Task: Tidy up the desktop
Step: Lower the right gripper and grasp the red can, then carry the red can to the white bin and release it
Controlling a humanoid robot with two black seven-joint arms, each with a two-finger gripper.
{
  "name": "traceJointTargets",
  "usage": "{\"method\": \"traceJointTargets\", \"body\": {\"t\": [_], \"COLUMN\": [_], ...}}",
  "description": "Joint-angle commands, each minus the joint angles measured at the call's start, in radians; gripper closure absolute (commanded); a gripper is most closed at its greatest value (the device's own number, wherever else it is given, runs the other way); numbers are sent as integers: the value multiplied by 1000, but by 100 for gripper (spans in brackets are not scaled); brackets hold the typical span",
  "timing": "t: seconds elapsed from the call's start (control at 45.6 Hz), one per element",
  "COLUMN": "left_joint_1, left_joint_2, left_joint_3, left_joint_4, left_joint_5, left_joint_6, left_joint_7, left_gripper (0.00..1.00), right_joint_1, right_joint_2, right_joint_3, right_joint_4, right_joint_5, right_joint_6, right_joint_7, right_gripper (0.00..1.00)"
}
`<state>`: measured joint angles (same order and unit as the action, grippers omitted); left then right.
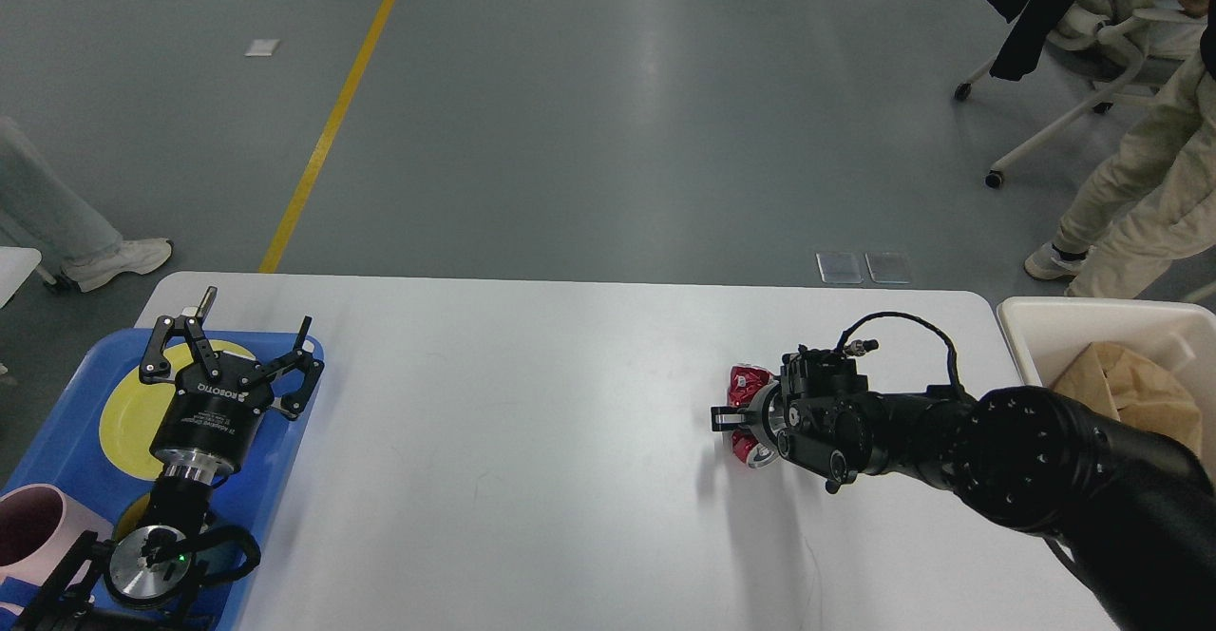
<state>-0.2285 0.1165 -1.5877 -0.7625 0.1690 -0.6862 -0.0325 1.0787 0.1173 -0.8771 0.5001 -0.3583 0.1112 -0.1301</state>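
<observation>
Item: crushed red can (pixel 747 386), lying on its side on the desktop (pixel 532 422), silver end showing toward the near edge; long axis runs roughly from the far edge toward the near edge, across the line of the right arm's reach. Position relative to the tool: directly at the right gripper (pixel 727 417), tucked against the wrist end of its fingers, the can's body showing above and below the one finger that can be made out. Right gripper state: fingers appear to straddle the can, but whether they are pressed shut on it cannot be told from this angle. Left gripper (pixel 237 351): fingers spread wide, holding nothing, hanging over the blue tray (pixel 57 422) with the yellow plate (pixel 133 412) and pink mug (pixel 33 522), well apart from the can. Nearer arm: right, by a wide margin. Destination, judged: the cream bin (pixel 1045 322) holding brown paper (pixel 1126 389), behind the right gripper along its own arm, off the desktop's right end; the can lies between the fingertips and that bin
</observation>
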Motion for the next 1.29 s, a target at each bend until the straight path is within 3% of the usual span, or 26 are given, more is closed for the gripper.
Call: {"method": "traceJointTargets", "body": {"t": [0.0,0.044,0.132,0.329,0.745,1.03,1.271], "left_joint_1": [0,0,0,0,0,0,0], "left_joint_2": [0,0,0,0,0,0,0], "left_joint_3": [0,0,0,0,0,0,0], "left_joint_4": [0,0,0,0,0,0,0], "left_joint_5": [0,1,1,0,1,1,0], "left_joint_6": [1,-1,1,1,1,1,1], "left_joint_7": [-1,0,0,0,0,0,0], "left_gripper": [3,3,4,3,3,3,3], "right_joint_1": [0,0,0,15,93,329,705], "right_joint_2": [-2,-4,-4,-19,-87,-232,-292], "right_joint_3": [12,12,13,33,53,6,-285], "right_joint_4": [9,12,15,72,164,483,765], "right_joint_5": [4,10,15,16,68,128,329], "right_joint_6": [-13,-13,-13,-10,-2,51,206], "right_joint_7": [0,-3,-5,-37,-39,-63,-56], "right_gripper": [82,92,100,100,100,100,100]}}
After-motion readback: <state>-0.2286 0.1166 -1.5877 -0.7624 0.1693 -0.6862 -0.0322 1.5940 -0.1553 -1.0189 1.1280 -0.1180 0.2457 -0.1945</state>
